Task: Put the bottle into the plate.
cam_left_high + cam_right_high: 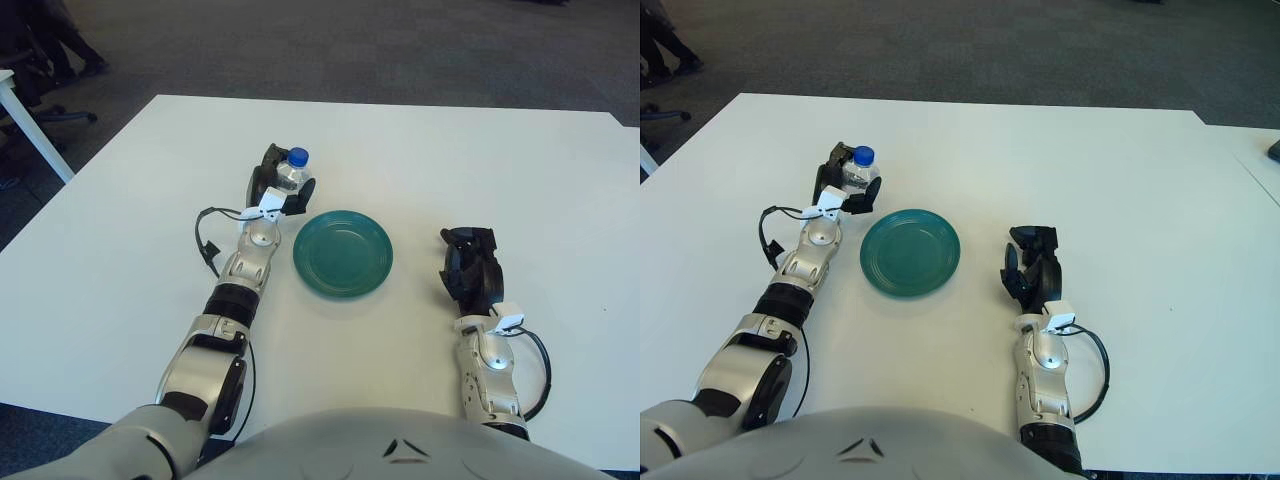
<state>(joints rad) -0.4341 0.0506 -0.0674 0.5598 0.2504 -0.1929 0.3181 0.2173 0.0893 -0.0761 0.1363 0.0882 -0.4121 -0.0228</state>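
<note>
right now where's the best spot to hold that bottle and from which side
Grip the clear body of the bottle below its blue cap, from the robot's left, as the left hand does: it stands upright, and the plate lies to its right.

Arms: silver-grey jointed segments, black bands at joints | left hand (pixel 278 185): black fingers, white wrist bracket | right hand (pixel 472 265): black fingers, white tab at wrist | cables: black loop beside each forearm | torso: grey shell, small dark triangular marks near edge
</note>
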